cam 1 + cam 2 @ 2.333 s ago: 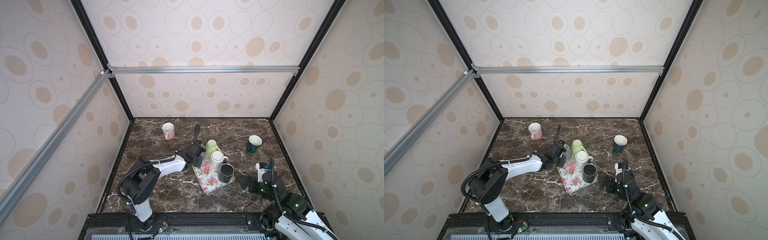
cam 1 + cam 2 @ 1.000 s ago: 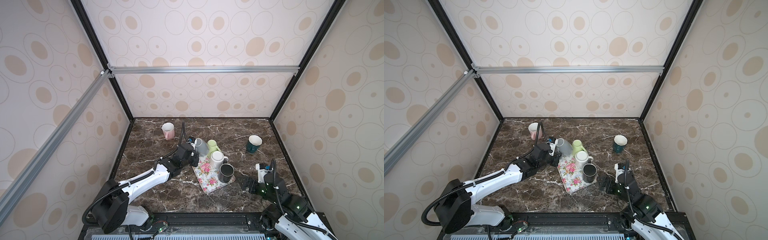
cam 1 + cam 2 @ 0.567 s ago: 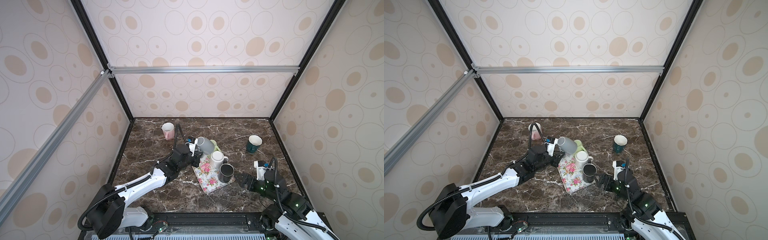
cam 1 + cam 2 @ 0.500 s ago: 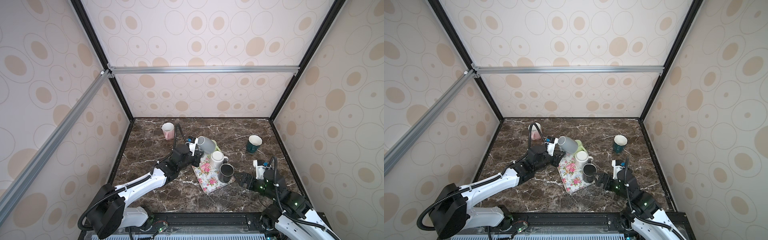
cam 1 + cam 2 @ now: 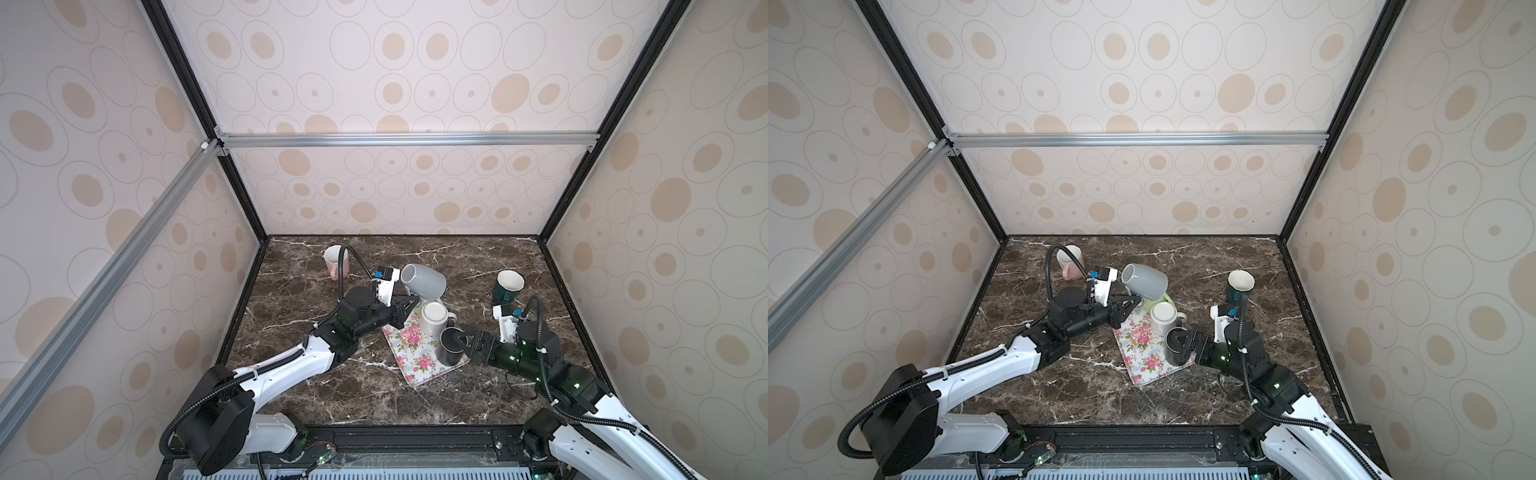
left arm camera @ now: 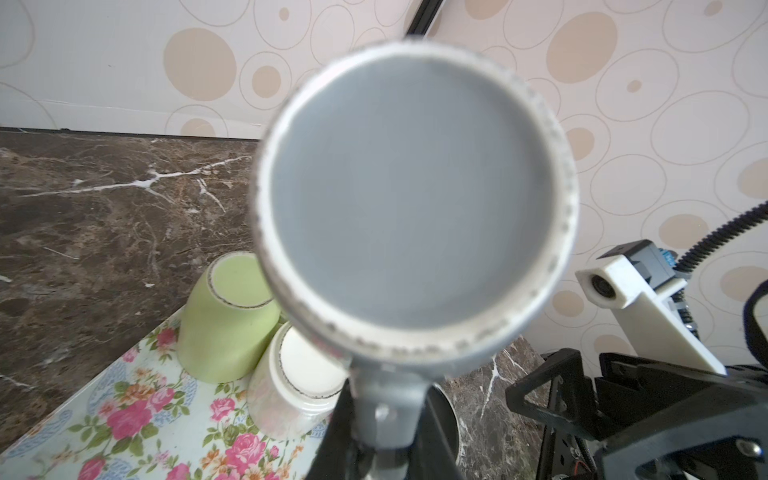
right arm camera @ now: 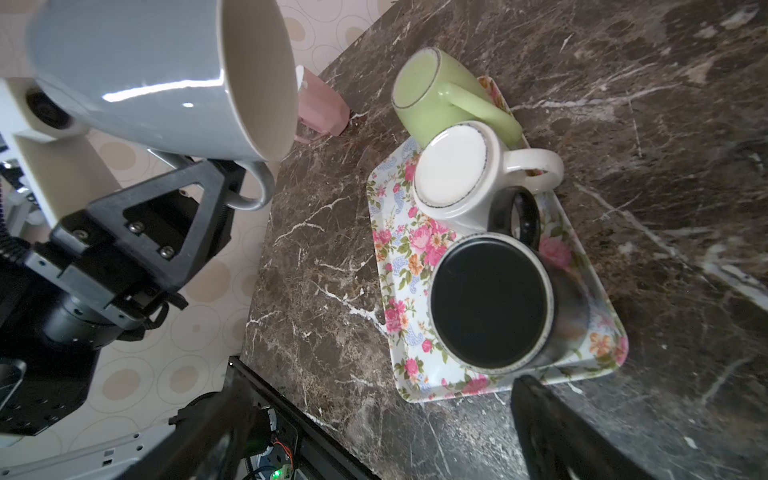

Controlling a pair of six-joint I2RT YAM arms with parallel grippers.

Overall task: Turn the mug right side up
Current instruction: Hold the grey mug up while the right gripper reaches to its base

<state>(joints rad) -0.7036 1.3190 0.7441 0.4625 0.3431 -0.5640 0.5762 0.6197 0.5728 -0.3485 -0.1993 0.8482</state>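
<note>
I am pinching the grey mug point(image 5: 427, 283) by its handle in my left gripper point(image 5: 409, 301), holding it aloft above the far end of the flowered tray point(image 5: 405, 353), its long axis lying nearly level, base toward my left wrist and mouth toward my wide-spread right gripper point(image 5: 468, 345).

The round grey ceramic mug point(image 7: 137, 79) is glossy, catching bright highlights. The dark brown veined marble tabletop point(image 5: 374, 399) looks smooth with a dull sheen. The rectangular floral plastic tray point(image 7: 399, 232) is smooth; the silver aluminium frame bar point(image 5: 395, 139) brushed.
</note>
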